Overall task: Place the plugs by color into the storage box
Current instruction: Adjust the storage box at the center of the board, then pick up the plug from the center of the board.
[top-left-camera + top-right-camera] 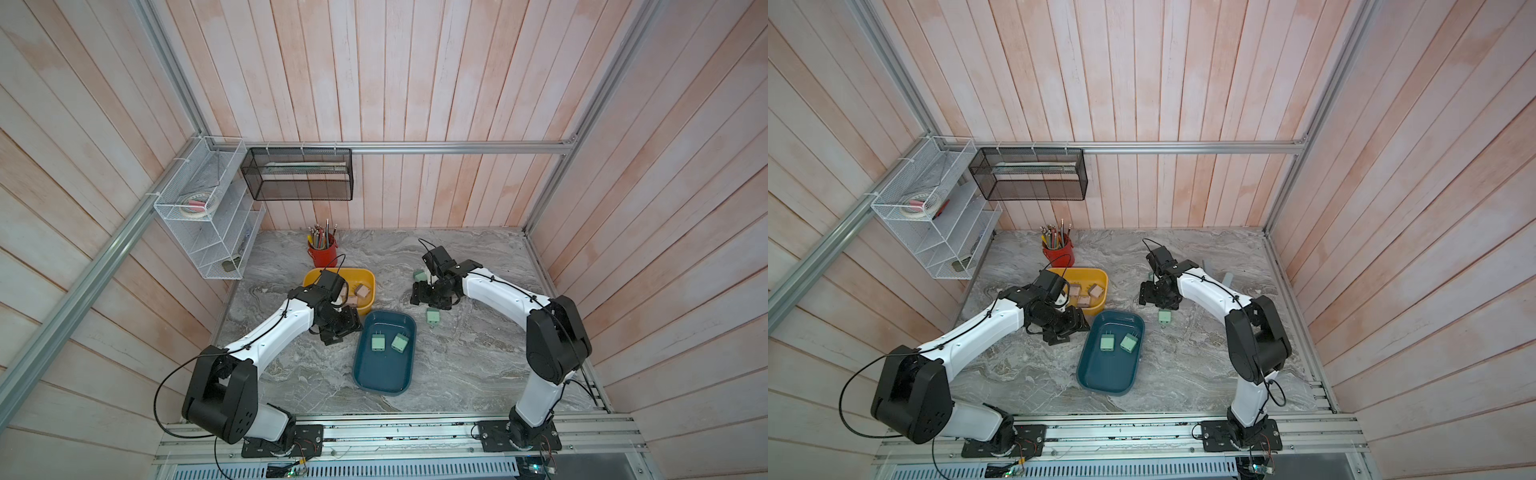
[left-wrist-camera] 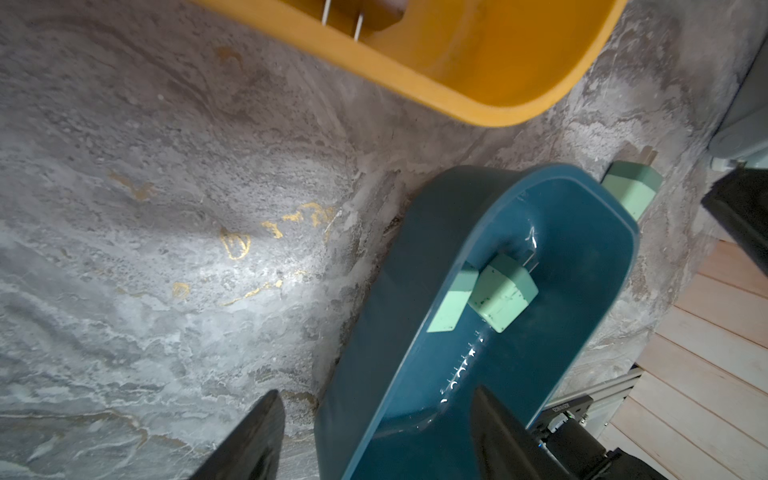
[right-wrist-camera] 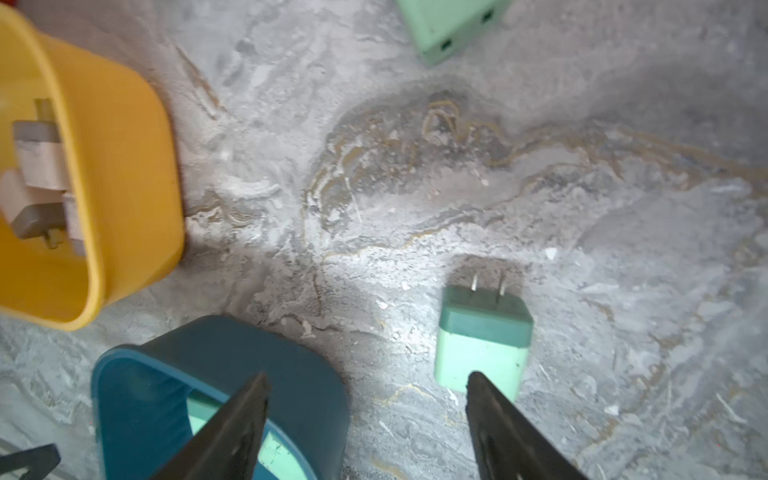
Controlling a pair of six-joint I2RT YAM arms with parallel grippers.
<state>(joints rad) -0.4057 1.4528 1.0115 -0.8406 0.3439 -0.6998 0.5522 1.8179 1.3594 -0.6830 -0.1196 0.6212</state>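
Two mint plugs [image 1: 378, 343] lie in the blue tray [image 1: 382, 376]; pinkish-tan plugs [image 1: 362, 291] sit in the yellow tray [image 1: 368, 308]; on the table [image 1: 478, 357] a loose mint plug [image 3: 482, 340] lies just beside a finger of the right hand [image 3: 365, 376] — spread, holding nothing; another mint plug [image 1: 418, 275] lies nearby; the left hand [image 2: 374, 395] — also spread and empty — is by the blue tray's rim.

Soft even light, blurred wrist views, bowed edges
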